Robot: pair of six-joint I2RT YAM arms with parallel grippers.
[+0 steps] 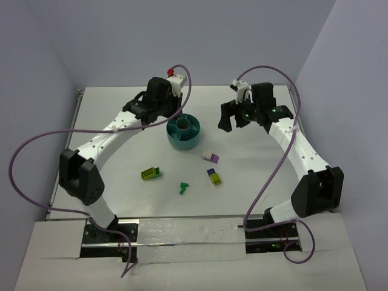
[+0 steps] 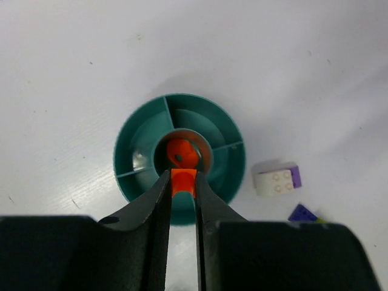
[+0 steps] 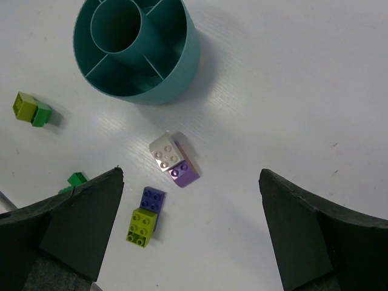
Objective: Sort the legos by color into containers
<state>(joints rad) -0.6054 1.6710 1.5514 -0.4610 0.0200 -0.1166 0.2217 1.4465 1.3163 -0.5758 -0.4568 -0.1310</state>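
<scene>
The teal divided bowl (image 1: 185,134) stands mid-table. My left gripper (image 1: 171,116) hangs right above it, shut on an orange-red brick (image 2: 182,182). Another orange-red piece (image 2: 181,153) lies in the central ring. My right gripper (image 1: 232,120) is open and empty, right of the bowl and above the table. In the right wrist view it (image 3: 190,197) is over the purple-and-white brick (image 3: 172,159), with the purple-and-lime brick (image 3: 145,216), the lime-and-green brick (image 3: 31,109) and the dark green brick (image 3: 76,179) loose on the table.
In the top view the loose bricks lie in front of the bowl: lime-and-green (image 1: 150,173), dark green (image 1: 183,188), purple-and-white (image 1: 210,156), purple-and-lime (image 1: 213,177). The white tabletop ends at walls at the back and on both sides. Purple cables loop over both arms.
</scene>
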